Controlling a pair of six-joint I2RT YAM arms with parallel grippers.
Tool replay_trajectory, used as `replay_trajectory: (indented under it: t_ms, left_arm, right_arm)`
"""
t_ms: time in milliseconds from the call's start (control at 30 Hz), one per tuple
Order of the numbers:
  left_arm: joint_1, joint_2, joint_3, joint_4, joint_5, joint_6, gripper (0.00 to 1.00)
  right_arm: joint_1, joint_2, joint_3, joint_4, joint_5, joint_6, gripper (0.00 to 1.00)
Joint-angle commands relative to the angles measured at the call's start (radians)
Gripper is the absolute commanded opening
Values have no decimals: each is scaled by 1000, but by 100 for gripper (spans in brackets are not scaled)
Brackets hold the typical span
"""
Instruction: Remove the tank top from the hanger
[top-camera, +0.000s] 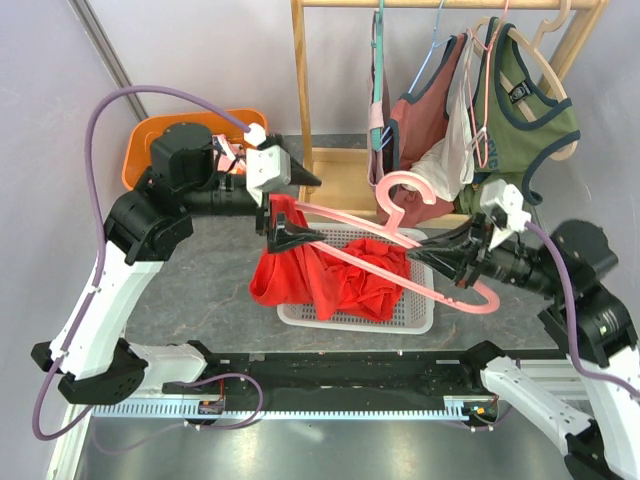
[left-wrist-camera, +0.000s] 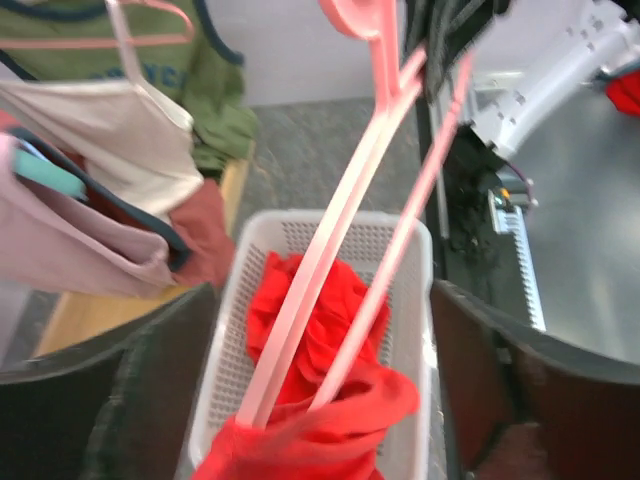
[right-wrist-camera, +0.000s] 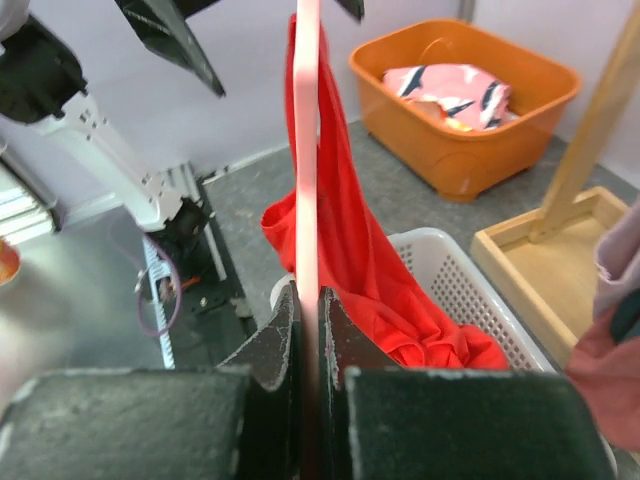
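Observation:
The pink hanger (top-camera: 400, 250) is held level above the white basket (top-camera: 420, 318). Its left end carries the red tank top (top-camera: 320, 275), and the rest of the cloth sags into the basket. My left gripper (top-camera: 290, 210) is open, its fingers standing wide on either side of that cloth-covered end (left-wrist-camera: 320, 440). My right gripper (top-camera: 452, 262) is shut on the hanger's upper bar just right of the hook. In the right wrist view the bar (right-wrist-camera: 307, 150) runs straight up from between the closed fingers (right-wrist-camera: 275, 345), with the red tank top (right-wrist-camera: 370, 270) hanging off its far end.
A wooden rack (top-camera: 300, 80) at the back holds other garments on hangers, among them a green top (top-camera: 520, 110). An orange bin (top-camera: 150, 140) with clothes in it sits at the back left. The basket's rim (left-wrist-camera: 225, 350) lies under the hanger.

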Motion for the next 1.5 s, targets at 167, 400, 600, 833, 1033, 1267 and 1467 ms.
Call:
replay_trajectory:
  t_ms: [167, 400, 600, 833, 1033, 1267, 1467]
  left_arm:
    - [-6, 28, 167, 142, -181, 45, 100]
    - [-6, -74, -41, 224, -410, 72, 100]
    - [-6, -111, -191, 220, -364, 12, 100]
    - [-6, -46, -164, 279, -369, -39, 100]
    - [-8, 19, -66, 251, -214, -99, 100]
    - [-14, 47, -47, 240, -125, -129, 98]
    - [-20, 62, -32, 234, -113, -119, 78]
  right_arm:
    - [-2, -248, -186, 192, 257, 170, 0]
    - [-2, -342, -163, 183, 411, 168, 0]
    - [-2, -316, -73, 140, 379, 167, 0]
    - [-2, -308, -66, 142, 345, 184, 0]
    - [-3, -316, -88, 137, 347, 179, 0]
    - [-2, -299, -94, 145, 353, 165, 0]
    - [-3, -271, -106, 177, 339, 170, 0]
